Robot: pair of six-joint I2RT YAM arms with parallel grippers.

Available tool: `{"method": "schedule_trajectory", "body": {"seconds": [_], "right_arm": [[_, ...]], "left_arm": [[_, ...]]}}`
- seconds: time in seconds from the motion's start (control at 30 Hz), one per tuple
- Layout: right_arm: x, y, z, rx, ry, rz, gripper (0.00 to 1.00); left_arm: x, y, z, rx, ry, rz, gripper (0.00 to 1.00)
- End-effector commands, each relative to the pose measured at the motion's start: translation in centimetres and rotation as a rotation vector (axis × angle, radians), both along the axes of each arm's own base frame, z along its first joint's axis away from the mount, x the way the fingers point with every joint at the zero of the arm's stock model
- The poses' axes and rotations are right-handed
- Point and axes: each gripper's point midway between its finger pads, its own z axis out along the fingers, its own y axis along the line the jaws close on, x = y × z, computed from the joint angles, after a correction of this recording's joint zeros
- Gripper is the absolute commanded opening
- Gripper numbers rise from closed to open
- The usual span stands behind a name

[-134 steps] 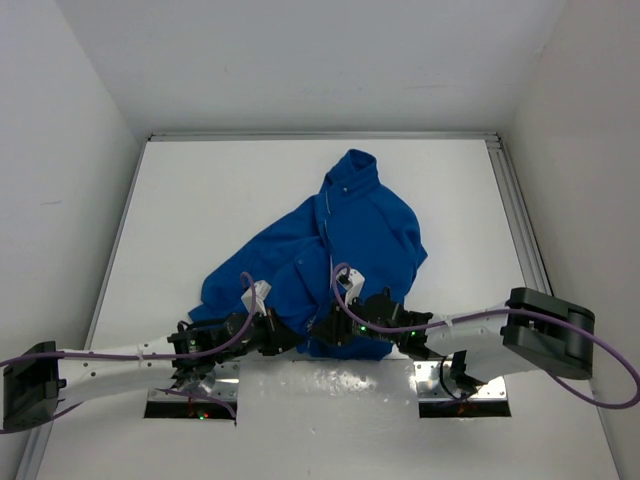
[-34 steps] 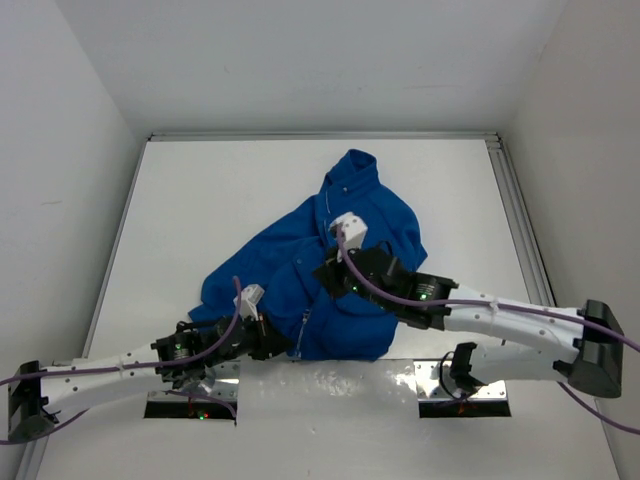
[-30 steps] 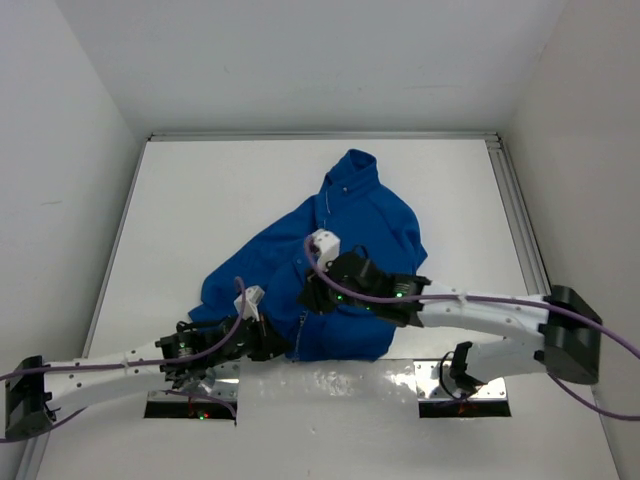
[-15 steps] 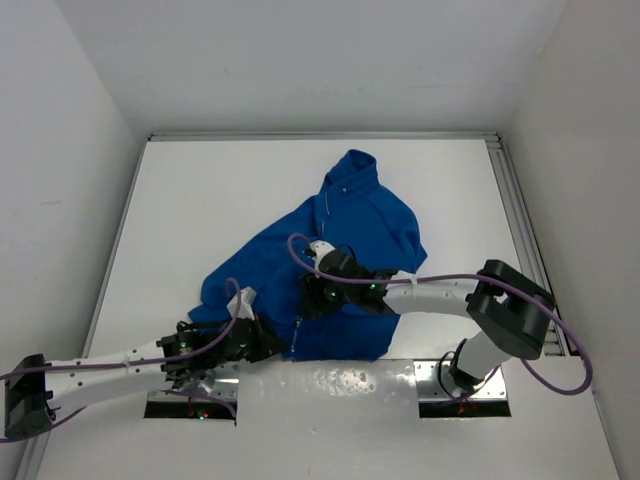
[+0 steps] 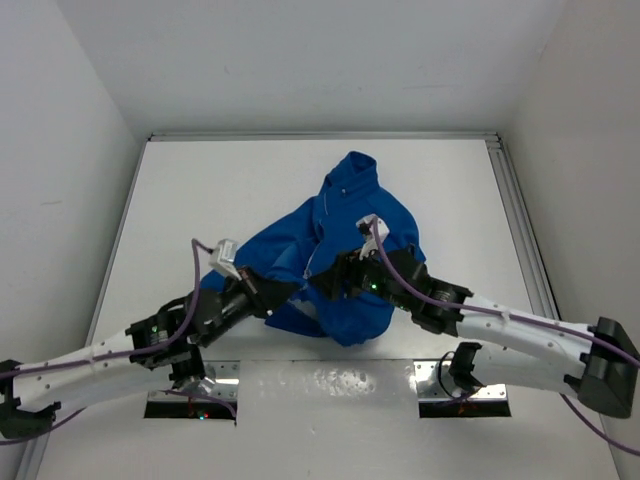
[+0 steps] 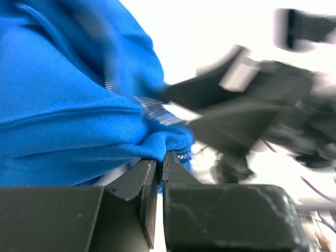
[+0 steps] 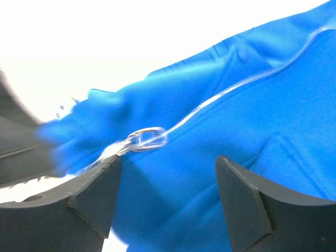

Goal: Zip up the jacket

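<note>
Near edge: left tool (image 6: 156, 157), clamped on the hem of the bright royal-blue fleece jacket (image 5: 360, 215), has lifted the fabric off the white bench (image 5: 200, 190), tightening the lower front. Just beyond, right tool (image 7: 168, 160), fingers apart and holding nothing, has swung back to hover at the silver ring pull (image 7: 147, 137) of the thin silver-white zipper (image 7: 236, 86). Collar lies farthest back. Pull looks low on the track, so approx. the whole zip-up remains.

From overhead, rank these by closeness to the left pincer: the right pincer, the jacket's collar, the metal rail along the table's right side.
1. Right pincer, beside it, over the jacket.
2. Collar, farther back.
3. Metal rail, far right.
</note>
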Motion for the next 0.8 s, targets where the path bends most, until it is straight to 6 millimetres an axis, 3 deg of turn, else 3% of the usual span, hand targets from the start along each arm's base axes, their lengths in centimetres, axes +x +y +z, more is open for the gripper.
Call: {"method": "schedule_trajectory", "body": {"seconds": [0.0,0.03,0.13,0.27,0.33,0.4,0.43,0.57,0.77], "right_arm": [[-1.8,-0.8,-3.2,-0.045,0.058,0.032,0.72],[-1.7,-1.0,-3.8,-0.060,0.065,0.023,0.72],[-1.7,-1.4,-4.8,-0.087,0.078,0.011,0.69],[-2.4,-0.3,-5.0,-0.108,0.111,0.077,0.51],[-2.9,0.1,-5.8,-0.118,0.130,0.111,0.23],[-3.0,0.5,-6.6,-0.128,0.138,0.130,0.07],[-3.3,0.8,-6.7,-0.131,0.148,0.154,0.04],[-4.2,2.5,-7.0,-0.105,0.158,0.246,0.04],[-6.3,5.0,-8.2,-0.088,0.209,0.377,0.23]], "left_arm": [[-0.5,3.3,-10.8,0.171,0.152,0.093,0.00],[-1.5,4.2,-14.7,0.219,0.240,0.096,0.00],[-2.9,5.7,-19.2,0.265,0.360,0.119,0.00],[-3.7,6.2,-21.0,0.277,0.408,0.118,0.00],[-4.1,6.4,-21.8,0.294,0.432,0.117,0.00],[-4.3,6.7,-22.7,0.305,0.451,0.120,0.00],[-4.4,6.6,-22.9,0.307,0.458,0.118,0.00],[-4.7,6.1,-23.0,0.288,0.460,0.089,0.00],[-4.9,5.0,-22.2,0.258,0.439,0.032,0.30]]}}
